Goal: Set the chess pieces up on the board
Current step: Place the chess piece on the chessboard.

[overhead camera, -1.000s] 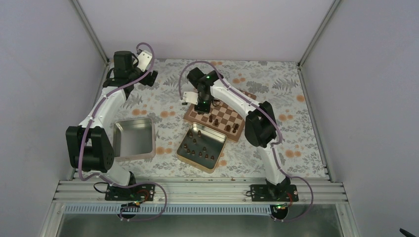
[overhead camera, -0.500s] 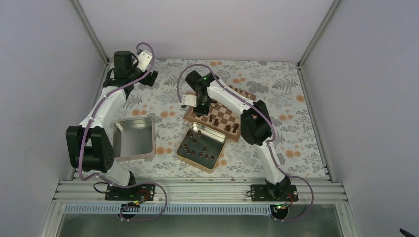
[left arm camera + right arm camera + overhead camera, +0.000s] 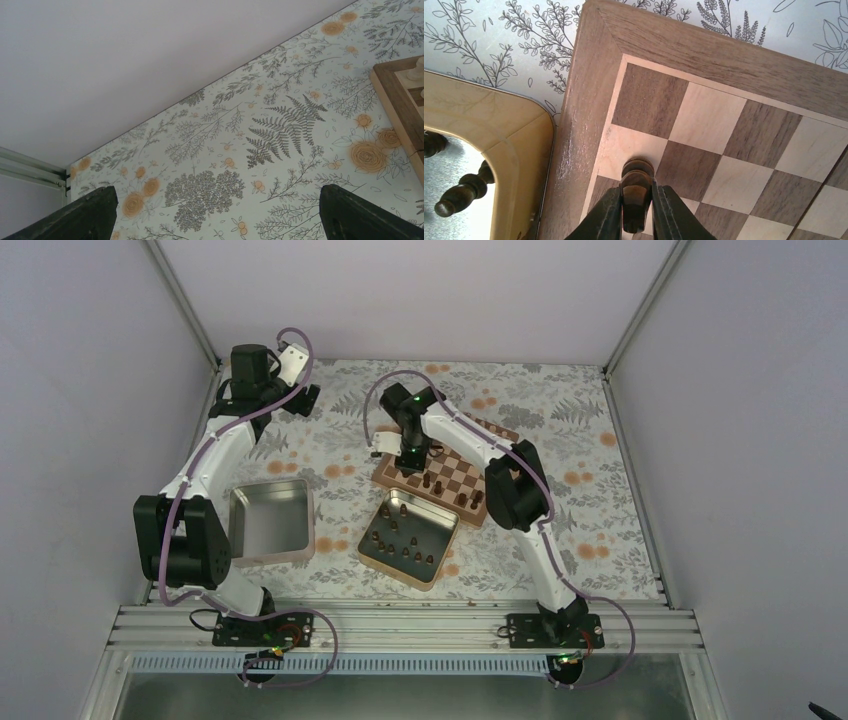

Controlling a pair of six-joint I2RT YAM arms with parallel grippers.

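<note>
Nearest the arm bases in the top view, two square metal tins sit on the floral table (image 3: 590,440). An empty tin (image 3: 242,530) is at lower left. Right of it, at the frame's centre, a gold-rimmed tin (image 3: 432,523) has several dark chess pieces (image 3: 402,540) standing in it. Just beyond that tin lies the board (image 3: 458,470), turned at an angle, with a few more dark pieces along its lower edge.

The right gripper (image 3: 405,460) points down over the board's left corner. In the right wrist view its fingers are clamped on a dark chessman (image 3: 637,175), held upright. The chessman's rounded base shows over a light square beside the border, and whether its base touches the board cannot be told.

Farthest off, at upper left of the top view, the left gripper (image 3: 302,397) hangs over bare table, fingers spread wide with nothing between them. Its wrist view shows the board's edge and a pale chessman (image 3: 418,69) at the right margin.
</note>
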